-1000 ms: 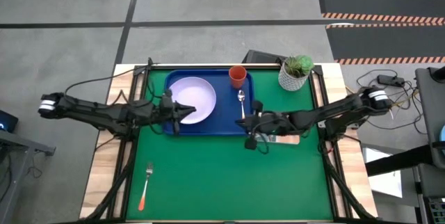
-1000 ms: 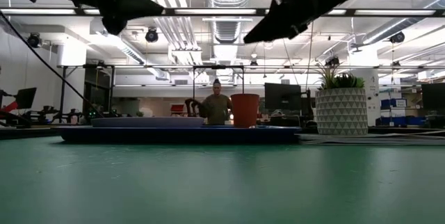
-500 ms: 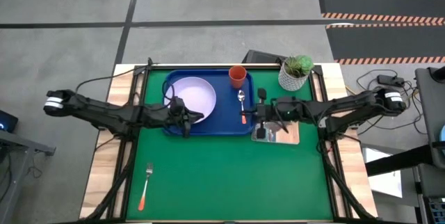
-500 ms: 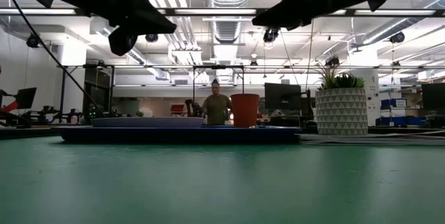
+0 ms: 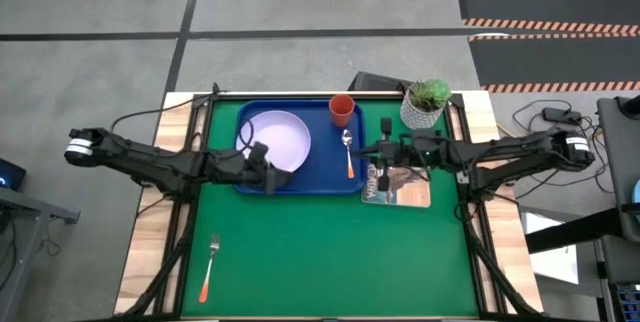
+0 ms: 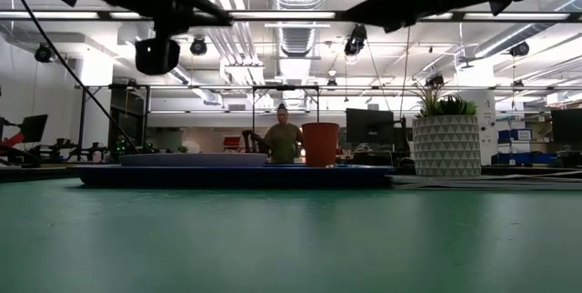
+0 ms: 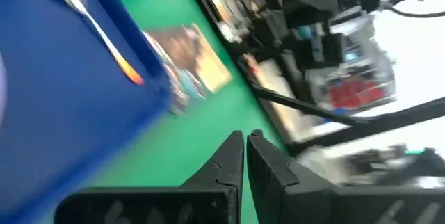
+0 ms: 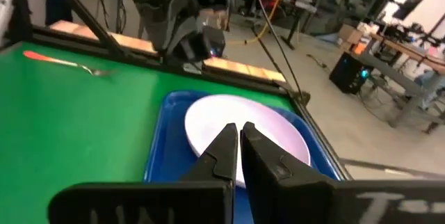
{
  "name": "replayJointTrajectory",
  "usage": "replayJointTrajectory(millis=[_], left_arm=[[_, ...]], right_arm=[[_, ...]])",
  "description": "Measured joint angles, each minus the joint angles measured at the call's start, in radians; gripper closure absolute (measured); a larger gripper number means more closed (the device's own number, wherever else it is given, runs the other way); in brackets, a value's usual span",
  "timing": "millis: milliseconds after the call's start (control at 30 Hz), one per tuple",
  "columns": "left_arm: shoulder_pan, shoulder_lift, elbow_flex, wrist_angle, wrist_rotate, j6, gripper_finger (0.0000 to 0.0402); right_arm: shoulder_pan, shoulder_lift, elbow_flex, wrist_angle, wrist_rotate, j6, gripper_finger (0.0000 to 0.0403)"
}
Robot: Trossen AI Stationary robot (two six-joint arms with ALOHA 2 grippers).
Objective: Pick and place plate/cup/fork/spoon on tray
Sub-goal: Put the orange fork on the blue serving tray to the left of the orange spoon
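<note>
The blue tray [image 5: 322, 174] lies at the far middle of the green mat. The pale plate [image 5: 277, 140] lies flat on its left half, the orange-red cup [image 5: 342, 110] stands upright in its far right corner, and the spoon [image 5: 347, 152] lies flat on its right part. The fork [image 5: 210, 267] lies on the mat near the front left, far from both arms. My left gripper [image 5: 272, 170] is shut and empty above the plate's near edge. My right gripper [image 5: 374, 152] is shut and empty above the tray's right rim, beside the spoon.
A printed booklet [image 5: 396, 185] lies on the mat right of the tray. A white pot with a green plant [image 5: 425, 104] stands at the far right. A person [image 6: 283, 138] stands in the room beyond the table. Open green mat [image 5: 330, 252] fills the near half.
My right gripper has gone up and toward the far edge, but still hides a bit of the booklet's left part. My left gripper has come down, turned about its wrist and drawn back a little from over the plate toward its near edge. Plate, cup, spoon and fork have stayed put.
</note>
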Motion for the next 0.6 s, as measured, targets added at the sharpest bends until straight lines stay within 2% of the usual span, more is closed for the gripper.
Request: replayJointTrajectory(millis=[133, 300, 400, 500, 600], left_arm=[[-0.073, 0.015, 0.011, 0.006, 0.005, -0.157, 0.0401], [-0.224, 0.111, 0.014, 0.008, -0.146, -0.357, 0.0401], [-0.341, 0.213, 0.024, 0.009, -0.197, -0.51, 0.0401], [-0.439, 0.309, 0.039, 0.004, -0.194, -0.707, 0.0401], [-0.515, 0.366, 0.07, -0.072, -0.118, -0.873, 0.0401]], right_arm=[[0.0, -0.051, -0.001, 0.001, -0.01, 0.001, 0.0394], [0.0, -0.089, -0.001, -0.005, -0.012, 0.016, 0.0394], [0.0, -0.093, -0.002, -0.005, -0.05, 0.022, 0.0394], [0.0, -0.091, -0.002, -0.005, -0.087, 0.021, 0.0394], [0.0, -0.09, -0.002, -0.004, -0.089, 0.022, 0.0394]])
